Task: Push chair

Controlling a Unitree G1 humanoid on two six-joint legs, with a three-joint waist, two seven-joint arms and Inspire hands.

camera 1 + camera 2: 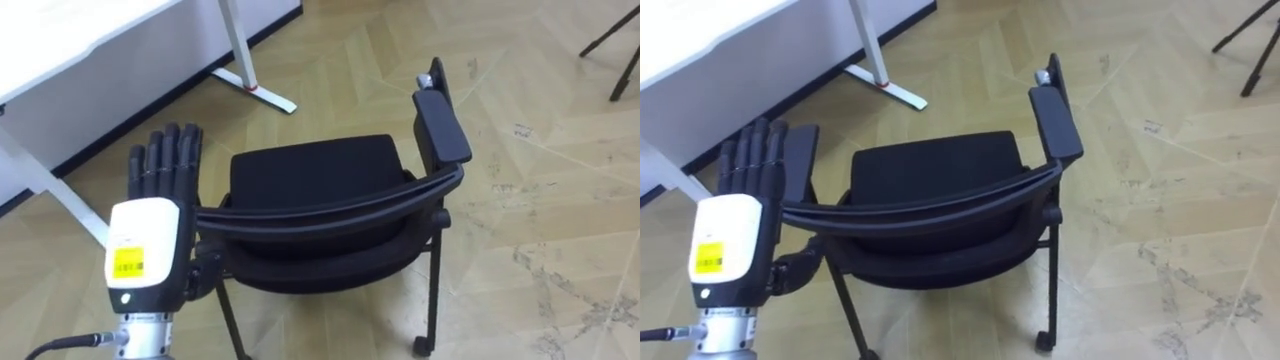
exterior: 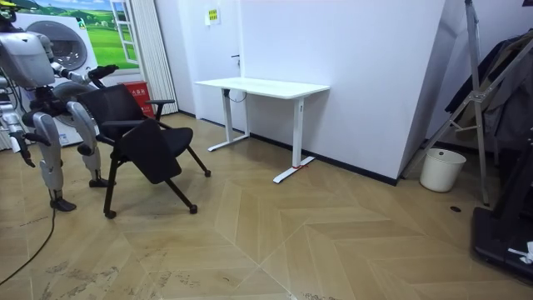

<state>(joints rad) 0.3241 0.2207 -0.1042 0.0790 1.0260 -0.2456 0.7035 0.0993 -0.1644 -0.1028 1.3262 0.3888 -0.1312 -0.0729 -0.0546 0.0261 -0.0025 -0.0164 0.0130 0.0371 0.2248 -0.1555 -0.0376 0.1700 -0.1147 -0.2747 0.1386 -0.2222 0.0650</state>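
Chair (image 1: 330,200) sits on the wood floor (image 1: 540,200) near the white desk (image 2: 262,86), robot right behind it, left hand (image 1: 155,220) raised at its left side, fingers straight and together.

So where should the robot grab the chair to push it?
Probably the curved top rail of the chair, from behind. It runs crosswise on the robot's side, and the left hand is up by its left end, fingers straight.
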